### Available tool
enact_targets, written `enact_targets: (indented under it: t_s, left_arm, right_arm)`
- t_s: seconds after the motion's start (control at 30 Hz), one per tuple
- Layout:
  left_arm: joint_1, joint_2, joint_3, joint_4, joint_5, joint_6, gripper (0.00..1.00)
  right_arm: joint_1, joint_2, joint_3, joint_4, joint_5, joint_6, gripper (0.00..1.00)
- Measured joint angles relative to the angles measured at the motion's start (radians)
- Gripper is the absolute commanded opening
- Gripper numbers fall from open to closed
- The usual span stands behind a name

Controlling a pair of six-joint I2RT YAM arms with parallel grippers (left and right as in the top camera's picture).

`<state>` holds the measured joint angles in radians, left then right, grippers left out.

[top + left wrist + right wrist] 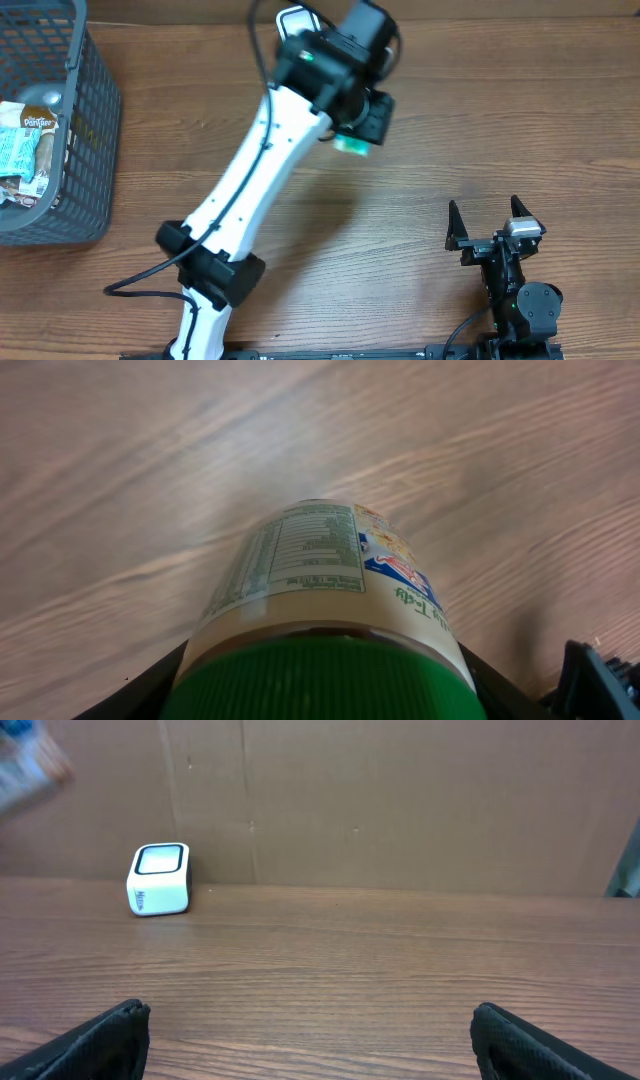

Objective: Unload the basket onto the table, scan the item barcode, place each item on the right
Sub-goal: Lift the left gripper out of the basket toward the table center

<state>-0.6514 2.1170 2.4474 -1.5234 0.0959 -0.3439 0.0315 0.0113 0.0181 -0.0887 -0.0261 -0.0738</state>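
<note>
Green ribbed cap (330, 678) sits closest to my left wrist lens, topping a cream jar (320, 575) with a printed nutrition panel on its side. Left tool (362, 118): clamped on the jar at the cap end, dark fingers (150, 685) showing on either side.

The jar points away from the lens toward the wooden desk (120, 480); it is held well clear of the wood.

Overhead: the jar is at far centre of the desk, only a green edge showing under my tool. White scanner (293, 17) lies just beyond it at the far edge, partly hidden by my arm.

Right tool (490, 225): jaws wide apart, nothing between them, at the near right edge, well apart from the jar.

Grey basket (90, 130) at far left holds packets (22, 150).
</note>
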Motion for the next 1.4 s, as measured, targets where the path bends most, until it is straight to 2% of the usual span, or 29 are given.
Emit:
enact_targets:
  t_s: [0.2,0.47,0.83,1.0,1.4]
  left_arm:
    - [-0.065,0.0,-0.165,0.115,-0.031,-0.126,0.48]
    - [-0.118,0.0,-0.37,0.268,-0.048,-0.202,0.46]
    - [-0.154,0.0,-0.554,0.44,-0.048,-0.227,0.45]
    - [-0.154,0.0,-0.617,0.462,-0.049,-0.231,0.46]
    - [-0.172,0.0,-0.631,0.522,-0.079,-0.231,0.47]
  right_arm:
    - [0.0,0.0,0.0,0.0,0.0,0.0,1.0]
    - [0.0,0.0,0.0,0.0,0.0,0.0,1.0]
    - [0.0,0.0,0.0,0.0,0.0,0.0,1.0]
    - [0.0,0.0,0.0,-0.001,0.0,0.0,1.0]
    - [0.0,0.0,0.0,0.0,0.0,0.0,1.0]
